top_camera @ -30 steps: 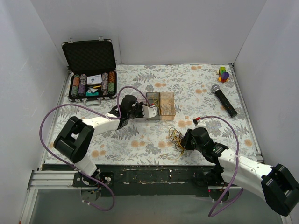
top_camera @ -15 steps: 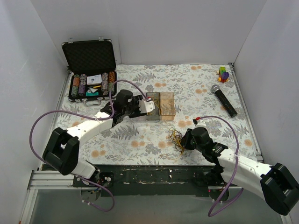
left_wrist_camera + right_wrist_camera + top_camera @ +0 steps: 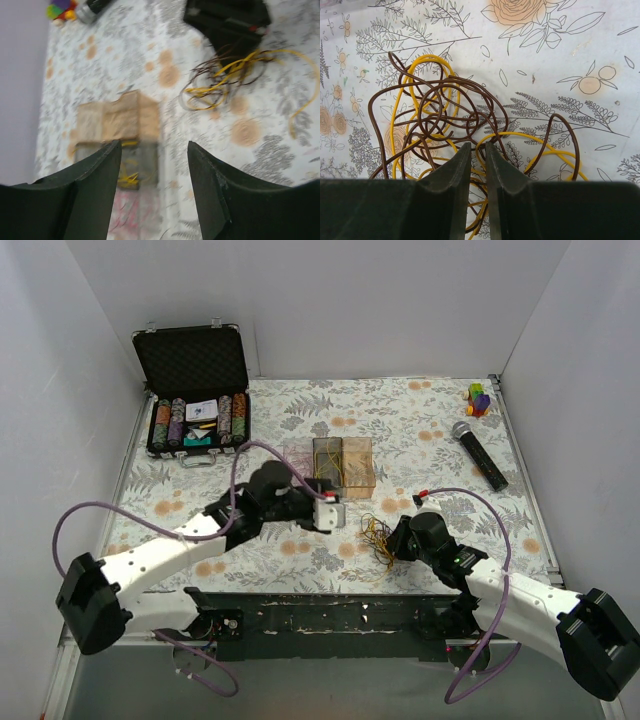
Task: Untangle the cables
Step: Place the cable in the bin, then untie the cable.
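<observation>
Your right jaws were nearly closed, pinching a few strands of the cables (image 3: 377,537), which lay by the near edge of the bench (image 3: 430,420), right of centre. Your left jaws stood apart and empty, near them on the left. The step called for a low, firm pinch while the left drew one outer yellow loop (image 3: 427,58) out slowly.
</observation>
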Robot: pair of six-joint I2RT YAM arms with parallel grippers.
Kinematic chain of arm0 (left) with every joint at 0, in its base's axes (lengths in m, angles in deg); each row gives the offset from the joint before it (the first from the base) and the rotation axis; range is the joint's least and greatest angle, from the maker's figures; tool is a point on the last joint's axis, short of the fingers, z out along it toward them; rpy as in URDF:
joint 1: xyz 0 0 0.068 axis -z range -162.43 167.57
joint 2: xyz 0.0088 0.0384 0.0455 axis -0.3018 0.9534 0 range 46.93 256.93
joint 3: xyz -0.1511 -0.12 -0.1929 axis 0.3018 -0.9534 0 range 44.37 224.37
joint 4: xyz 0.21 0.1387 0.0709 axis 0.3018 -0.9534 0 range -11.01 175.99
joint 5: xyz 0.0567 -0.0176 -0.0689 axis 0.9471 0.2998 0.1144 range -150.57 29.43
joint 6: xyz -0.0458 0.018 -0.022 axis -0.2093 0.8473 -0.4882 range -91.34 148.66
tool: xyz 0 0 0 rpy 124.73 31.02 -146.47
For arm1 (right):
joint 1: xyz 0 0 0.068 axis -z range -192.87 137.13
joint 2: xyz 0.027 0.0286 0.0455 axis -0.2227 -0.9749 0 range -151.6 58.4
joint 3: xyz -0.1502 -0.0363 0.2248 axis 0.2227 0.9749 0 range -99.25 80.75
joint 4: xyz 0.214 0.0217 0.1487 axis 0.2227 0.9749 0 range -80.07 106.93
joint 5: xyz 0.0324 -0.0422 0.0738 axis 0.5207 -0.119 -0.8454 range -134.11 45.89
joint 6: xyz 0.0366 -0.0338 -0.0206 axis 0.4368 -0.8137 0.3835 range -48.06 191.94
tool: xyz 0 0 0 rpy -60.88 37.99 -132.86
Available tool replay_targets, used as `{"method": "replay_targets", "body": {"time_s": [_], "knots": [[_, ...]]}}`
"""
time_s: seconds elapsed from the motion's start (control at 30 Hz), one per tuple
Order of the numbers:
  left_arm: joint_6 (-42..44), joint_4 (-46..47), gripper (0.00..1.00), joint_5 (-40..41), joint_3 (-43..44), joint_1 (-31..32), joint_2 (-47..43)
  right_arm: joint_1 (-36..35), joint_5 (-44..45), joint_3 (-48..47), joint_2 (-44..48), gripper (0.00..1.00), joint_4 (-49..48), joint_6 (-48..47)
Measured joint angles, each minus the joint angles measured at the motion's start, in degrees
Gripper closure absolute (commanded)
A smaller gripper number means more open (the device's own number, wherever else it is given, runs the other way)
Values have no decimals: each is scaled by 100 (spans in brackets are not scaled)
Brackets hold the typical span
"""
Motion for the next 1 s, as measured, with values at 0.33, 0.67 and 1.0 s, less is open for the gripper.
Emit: {"method": "replay_targets", "body": {"time_s": [0.33, 0.67, 1.0], "knots": [[-59, 1456, 54, -85, -295, 699, 2378, 0, -31, 55, 157, 74, 42, -131], [42, 2267, 58, -101, 444, 695, 3268, 13, -229, 302, 518, 75, -76, -385], [264, 1659, 59, -501, 848, 719, 3541, 17, -319, 326, 540, 75, -114, -520]]}}
